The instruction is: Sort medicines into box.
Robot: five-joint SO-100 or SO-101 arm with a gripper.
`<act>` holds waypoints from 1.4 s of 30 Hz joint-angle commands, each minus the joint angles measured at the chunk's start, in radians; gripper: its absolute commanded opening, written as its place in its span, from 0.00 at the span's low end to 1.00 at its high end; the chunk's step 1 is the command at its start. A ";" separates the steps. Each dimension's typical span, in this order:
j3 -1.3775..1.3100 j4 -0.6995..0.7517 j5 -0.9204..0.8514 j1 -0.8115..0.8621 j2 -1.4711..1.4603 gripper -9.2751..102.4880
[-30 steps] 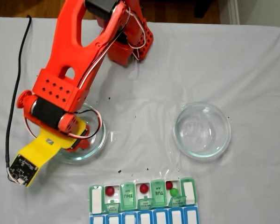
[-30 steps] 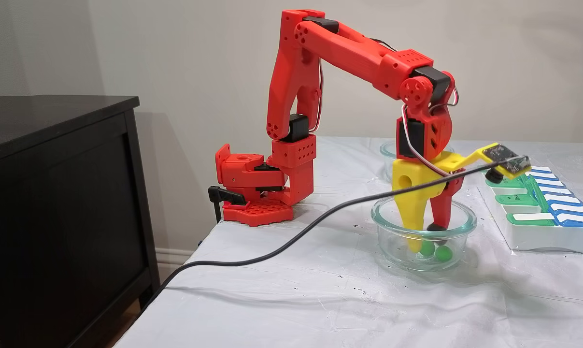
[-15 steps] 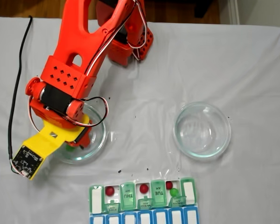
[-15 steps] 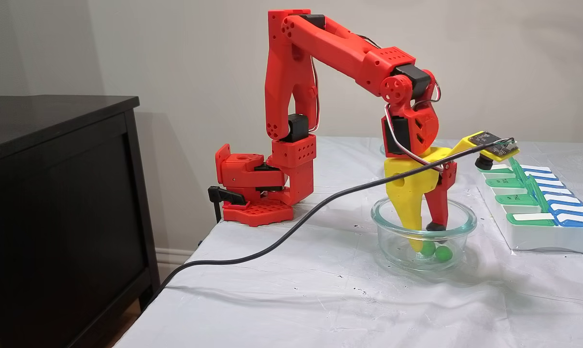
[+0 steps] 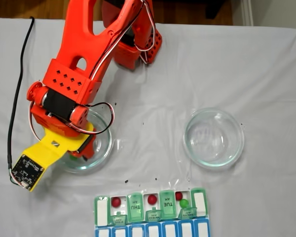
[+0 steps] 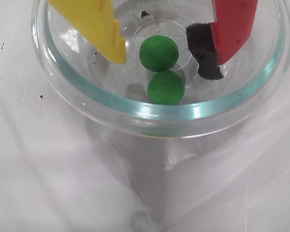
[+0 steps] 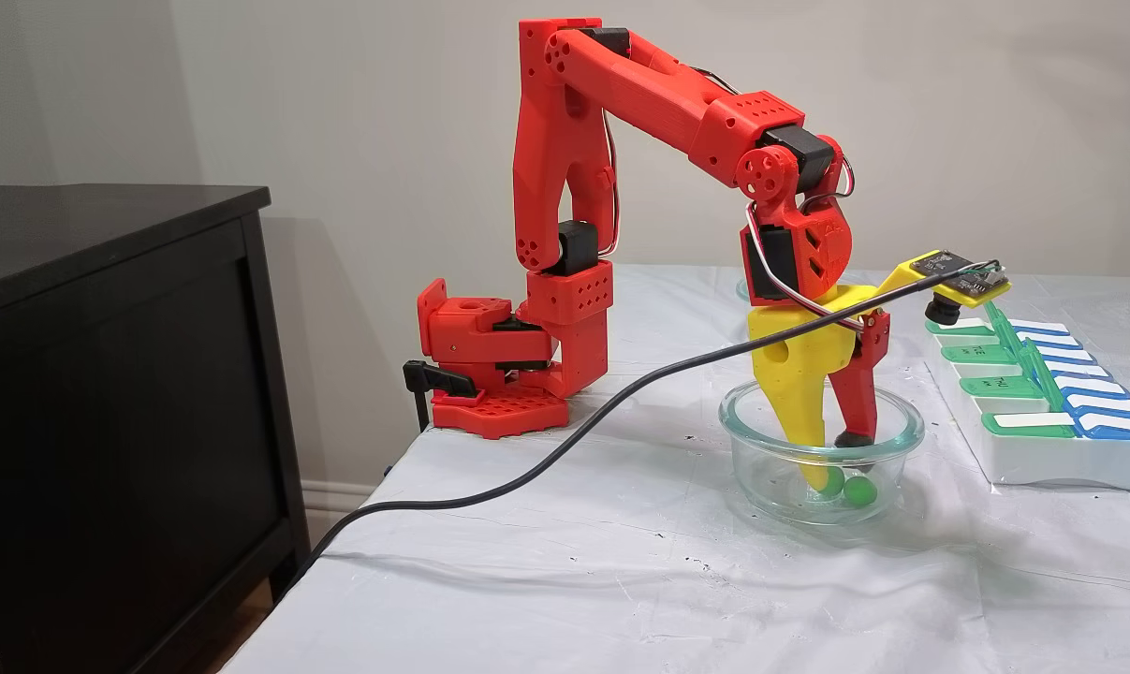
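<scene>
Two green medicines (image 6: 158, 53) (image 6: 165, 87) lie touching in the bottom of a clear glass dish (image 6: 87, 92). My gripper (image 6: 164, 64) reaches down into that dish and is open, its yellow finger (image 6: 94, 24) and red finger with a black pad (image 6: 205, 53) on either side of the upper pill, apart from it. A fixed view from the side shows the gripper (image 7: 831, 459) tips low in the dish (image 7: 887, 435) by the green pills (image 7: 860, 490). The box (image 5: 102, 210) lies at the near edge with several lids up; it holds red pills (image 5: 116, 201) (image 5: 152, 199) (image 5: 178, 196) and a green one (image 5: 183, 203).
A second glass dish (image 5: 213, 138) stands empty to the right. A black cable (image 7: 527, 468) runs from the wrist camera across the white cloth and off the table's edge. A dark cabinet (image 7: 106, 374) stands beside the table. Tiny black specks dot the cloth.
The arm has drawn back a little toward its base and the wrist has tilted, shifting the gripper slightly within the dish. The fingers stay open and the green pills lie still.
</scene>
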 commanded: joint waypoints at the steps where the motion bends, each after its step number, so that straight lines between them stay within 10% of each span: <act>1: -0.025 -0.005 -0.006 0.012 0.005 0.32; 42: -0.072 0.025 0.026 -0.006 -0.089 0.27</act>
